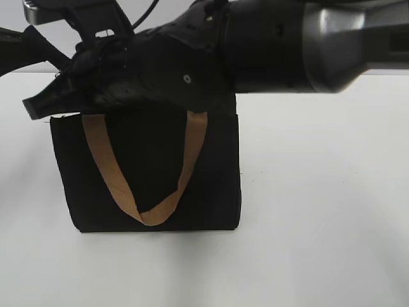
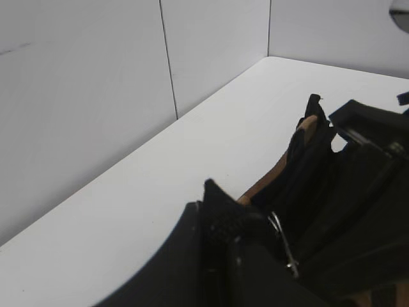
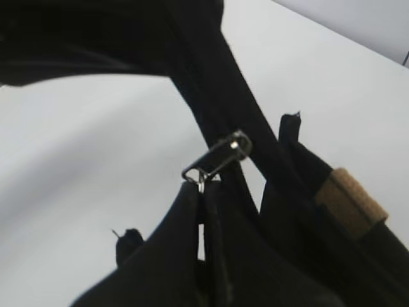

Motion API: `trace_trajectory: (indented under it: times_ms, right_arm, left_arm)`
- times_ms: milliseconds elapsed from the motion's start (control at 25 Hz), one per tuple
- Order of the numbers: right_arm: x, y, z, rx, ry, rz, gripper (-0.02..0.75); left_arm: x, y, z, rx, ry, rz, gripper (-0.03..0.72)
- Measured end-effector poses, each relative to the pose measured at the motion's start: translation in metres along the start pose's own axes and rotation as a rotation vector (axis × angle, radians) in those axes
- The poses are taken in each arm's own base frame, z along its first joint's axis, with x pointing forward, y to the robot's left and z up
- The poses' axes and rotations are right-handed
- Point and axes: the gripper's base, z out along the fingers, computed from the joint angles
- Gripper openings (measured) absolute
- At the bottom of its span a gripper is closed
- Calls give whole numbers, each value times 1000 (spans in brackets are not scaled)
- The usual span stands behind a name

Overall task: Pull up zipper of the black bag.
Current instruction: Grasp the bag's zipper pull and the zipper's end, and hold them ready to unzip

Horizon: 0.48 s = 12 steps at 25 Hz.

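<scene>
Right hand (image 3: 203,192) pinches the zipper (image 3: 220,158) atop the black bag (image 1: 147,173).

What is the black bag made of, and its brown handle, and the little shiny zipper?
The black bag looks like matte woven fabric: dull, soft folds. Its handle seems tan webbing, flat and bendy. The zipper looks like silvery metal; it glints.

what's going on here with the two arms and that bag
Both robot arms are working at the top edge of a black bag standing on a white table. In the right wrist view, the right gripper has its fingers pinched on the metal zipper pull. The left gripper appears to grip the bag's fabric close beside it.
</scene>
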Motion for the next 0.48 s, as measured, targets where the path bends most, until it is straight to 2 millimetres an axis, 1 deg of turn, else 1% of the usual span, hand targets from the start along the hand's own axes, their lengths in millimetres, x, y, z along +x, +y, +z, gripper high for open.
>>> trace_trajectory:
  times_ms: [80, 200, 320, 480]
  right_arm:
    - [-8, 1, -2, 3, 10, 0, -15]
    - [-12, 1, -4, 18, 89, 5, -15]
    - [-9, 1, -8, 25, 181, 19, -15]
    - [-9, 1, -15, 0, 240, -7, -15]
  left_arm:
    - [0, 0, 0, -2, 1, 0, 22]
    - [1, 2, 0, -20, 14, -2, 22]
    - [3, 5, 0, -50, 41, -27, 22]
    - [6, 5, -2, -69, 85, -39, 22]
